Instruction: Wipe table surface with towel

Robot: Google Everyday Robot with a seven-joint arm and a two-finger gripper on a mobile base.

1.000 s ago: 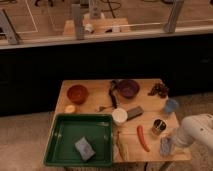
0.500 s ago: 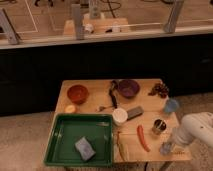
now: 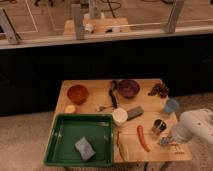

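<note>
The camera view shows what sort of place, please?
Probably a robot test lab: wooden table, green tray, glass railing behind. The pincer is at the table's front right corner.

Table (image 3: 97, 89) bears green tray (image 3: 82, 117), orange bowl (image 3: 77, 93), purple bowl (image 3: 128, 88) — pincer (image 3: 165, 142) at right edge

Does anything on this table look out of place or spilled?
Nothing looks spilled. One oddity: the blue-grey cloth lies inside the green tray, while the tool is at the front right corner of the table, far from it.
</note>
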